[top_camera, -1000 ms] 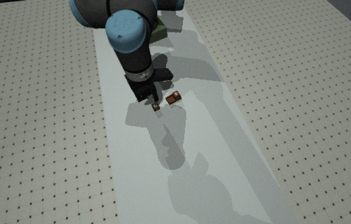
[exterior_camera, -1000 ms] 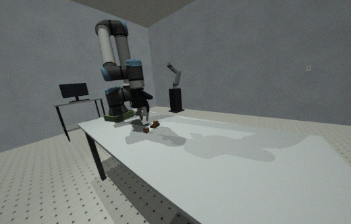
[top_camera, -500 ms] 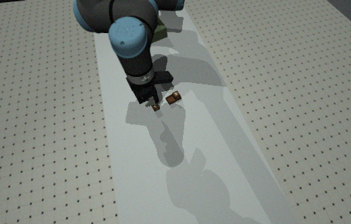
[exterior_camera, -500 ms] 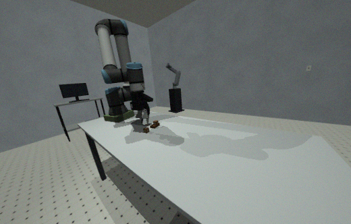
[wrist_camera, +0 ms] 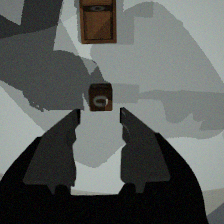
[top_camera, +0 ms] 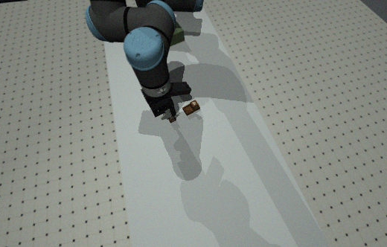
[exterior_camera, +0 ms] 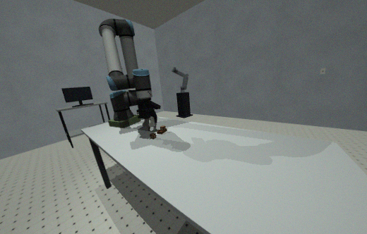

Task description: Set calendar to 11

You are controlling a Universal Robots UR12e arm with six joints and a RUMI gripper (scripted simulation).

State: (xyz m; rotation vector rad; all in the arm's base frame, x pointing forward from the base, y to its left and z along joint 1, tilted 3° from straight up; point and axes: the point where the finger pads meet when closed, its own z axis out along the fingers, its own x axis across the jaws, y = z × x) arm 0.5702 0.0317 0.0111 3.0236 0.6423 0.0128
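The gripper (wrist_camera: 99, 116) is narrowed and holds nothing. 1 cube (wrist_camera: 100, 97) lies on the table (top_camera: 216, 178) just ahead of its fingertips, the tray (wrist_camera: 98, 21) farther ahead. Descend centred, straddling the cube squarely, then close on opposite flat faces.

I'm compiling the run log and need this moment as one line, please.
phase: approaching cube | gripper: partly closed, empty, above table | cube: on table, ahead of fingertips, outside tray | tray: beyond cube
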